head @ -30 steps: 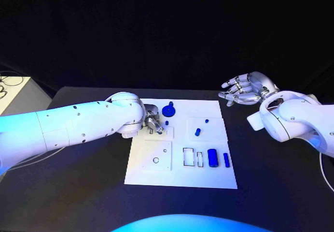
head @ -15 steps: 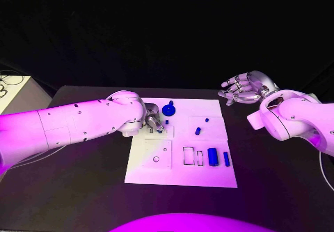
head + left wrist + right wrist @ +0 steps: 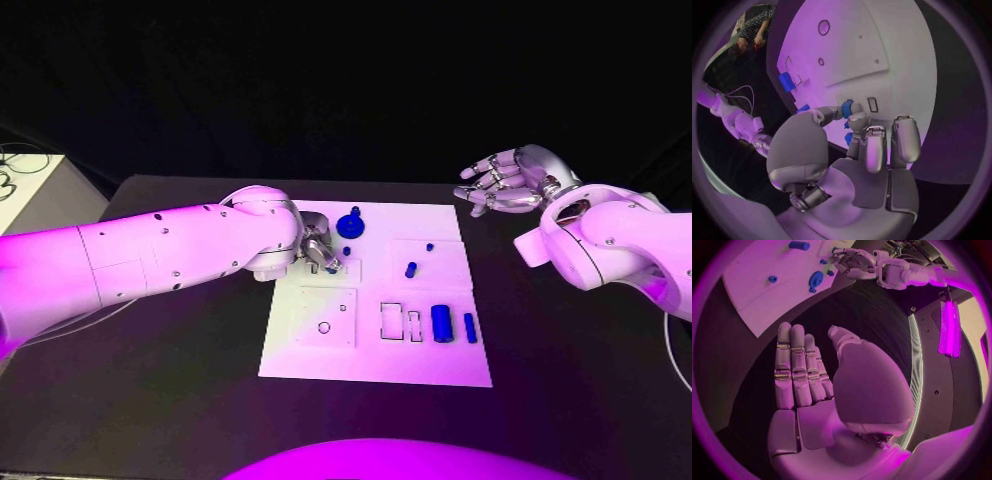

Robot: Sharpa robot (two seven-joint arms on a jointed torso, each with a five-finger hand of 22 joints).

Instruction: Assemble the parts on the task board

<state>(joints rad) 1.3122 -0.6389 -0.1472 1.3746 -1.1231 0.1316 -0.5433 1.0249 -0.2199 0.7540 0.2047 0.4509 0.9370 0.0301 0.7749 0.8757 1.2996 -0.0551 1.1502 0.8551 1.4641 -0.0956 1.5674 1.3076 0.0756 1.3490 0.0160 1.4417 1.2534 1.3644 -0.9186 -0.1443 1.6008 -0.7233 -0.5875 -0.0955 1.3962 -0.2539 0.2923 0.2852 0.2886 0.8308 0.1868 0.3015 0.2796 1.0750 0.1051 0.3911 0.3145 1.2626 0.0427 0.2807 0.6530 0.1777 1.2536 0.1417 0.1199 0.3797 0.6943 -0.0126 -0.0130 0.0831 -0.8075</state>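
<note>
Head view shows the white task board [image 3: 378,350] lying mid-table, with the left hand [image 3: 319,252] down on its ten o'clock quarter. From the left wrist view, that hand [image 3: 856,150] pinches a small blue part [image 3: 846,108] between thumb and fingertip, with the other fingers [image 3: 906,139] curled in beside it. The part sits right at a small rectangular slot [image 3: 872,104] in the board, just beside it, and I cannot tell whether it has started to enter. Its long axis looks roughly in line with the slot, though the fisheye makes that a guess.

That is the relation the next move hangs on: part and slot are nearly touching, so I judge only a short press down into the board is needed, with no sideways travel.

The right hand [image 3: 506,185] hovers off the board at about two o'clock, tilted downward, fingers together and holding nothing. It is well apart from the slot, so the left hand is plainly the nearer.

Other blue pieces remain on the board: a round disc [image 3: 351,228] near twelve o'clock, a short peg [image 3: 410,269] at the centre, and a block [image 3: 441,324] toward four o'clock.
</note>
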